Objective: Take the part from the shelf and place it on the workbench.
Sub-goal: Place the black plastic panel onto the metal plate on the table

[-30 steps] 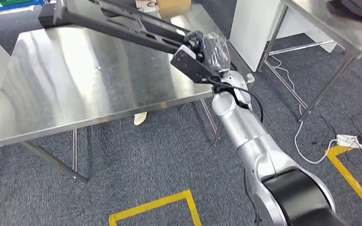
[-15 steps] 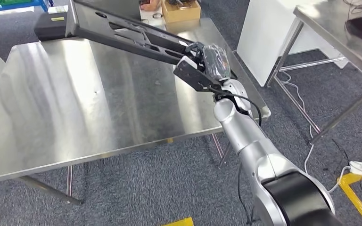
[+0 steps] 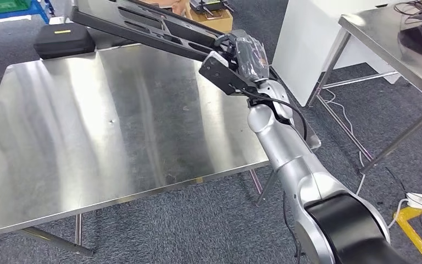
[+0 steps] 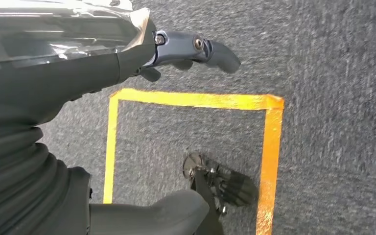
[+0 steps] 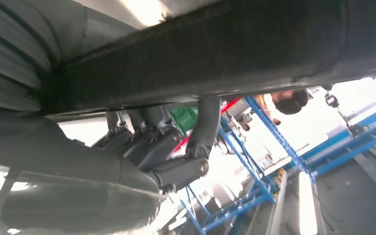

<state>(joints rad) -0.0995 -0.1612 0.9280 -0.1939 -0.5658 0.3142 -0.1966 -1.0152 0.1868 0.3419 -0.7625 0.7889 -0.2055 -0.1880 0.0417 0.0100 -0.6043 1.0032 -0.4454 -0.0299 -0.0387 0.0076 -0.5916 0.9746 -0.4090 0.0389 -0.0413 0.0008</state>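
Observation:
The part (image 3: 143, 26) is a long black metal bar with slots. My right hand (image 3: 240, 55) grips its near end and holds it above the far right side of the steel workbench (image 3: 88, 126), its far end reaching to the upper left. In the right wrist view the same part (image 5: 225, 54) runs as a dark beam across the picture with my fingers (image 5: 196, 142) wrapped around it. My left hand (image 4: 176, 54) hangs over the carpet with its fingers open and nothing in them.
A black case (image 3: 63, 39) lies at the workbench's far left corner. A cardboard box (image 3: 211, 12) stands behind it, a white cabinet (image 3: 313, 38) and a second steel table (image 3: 395, 38) to the right. Yellow floor tape (image 4: 269, 152) and cables (image 3: 417, 198) mark the carpet.
The whole picture has shifted as I came closer to the workbench, which now spreads lower and wider. My right hand still holds the part, now further over the tabletop.

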